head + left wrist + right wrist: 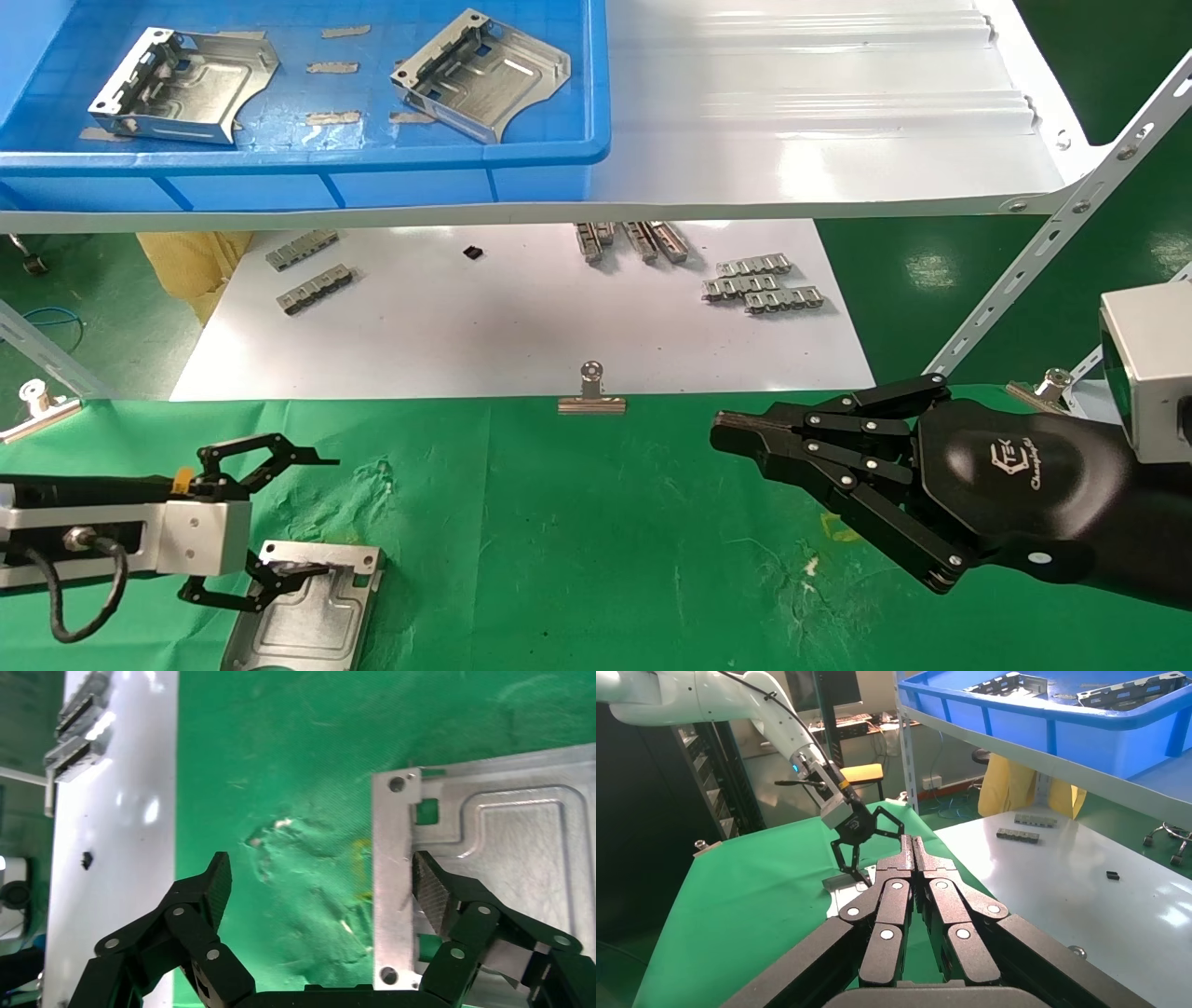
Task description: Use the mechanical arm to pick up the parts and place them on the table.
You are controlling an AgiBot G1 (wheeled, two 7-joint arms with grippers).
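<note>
A silver part [307, 624] lies flat on the green table [605, 559] at the near left. My left gripper [303, 515] is open right above that part's far end. In the left wrist view one finger [429, 885] is over the part [520, 853], the other finger [214, 881] is over bare cloth, and the part's side wall stands between them, untouched. Two more parts [182, 84] [484, 75] lie in the blue bin [307, 158] on the shelf. My right gripper [736, 435] is shut and empty, low over the cloth at the right; it also shows in its own wrist view [912, 843].
A white paper sheet [512, 326] beyond the cloth carries grey link strips [764, 284] [312, 280]. A binder clip [591, 396] pins the cloth's far edge. The glossy white shelf [819, 121] overhangs the sheet, with a slanted brace [1052, 242] at the right.
</note>
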